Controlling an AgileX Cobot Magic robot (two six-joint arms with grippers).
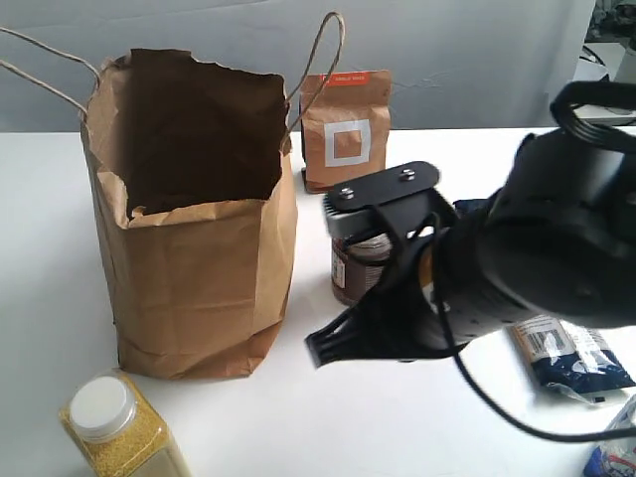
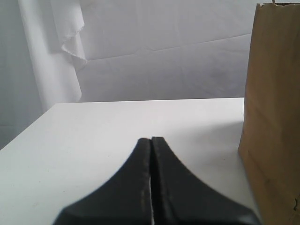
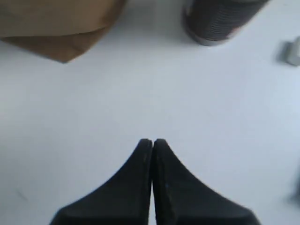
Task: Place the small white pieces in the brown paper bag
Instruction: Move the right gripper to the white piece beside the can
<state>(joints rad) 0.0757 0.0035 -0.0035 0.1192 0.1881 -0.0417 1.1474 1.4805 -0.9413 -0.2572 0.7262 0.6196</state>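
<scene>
The brown paper bag [image 1: 194,229] stands open on the left of the white table, handles up; its side also shows in the left wrist view [image 2: 274,117] and its base in the right wrist view [image 3: 56,28]. One small white piece [image 3: 294,51] lies at the edge of the right wrist view, near the dark can [image 3: 220,21]. The exterior view shows no white pieces; my right arm covers that area. My right gripper [image 1: 316,350] [image 3: 152,140] hangs shut and empty over bare table, right of the bag's base. My left gripper [image 2: 151,139] is shut and empty, beside the bag.
A small brown pouch with a white square label [image 1: 346,129] stands behind the bag. The dark can [image 1: 356,266] sits behind my right arm. A white-lidded jar of yellow grains [image 1: 119,427] is at the front left, and a dark blue packet [image 1: 574,356] lies at the right.
</scene>
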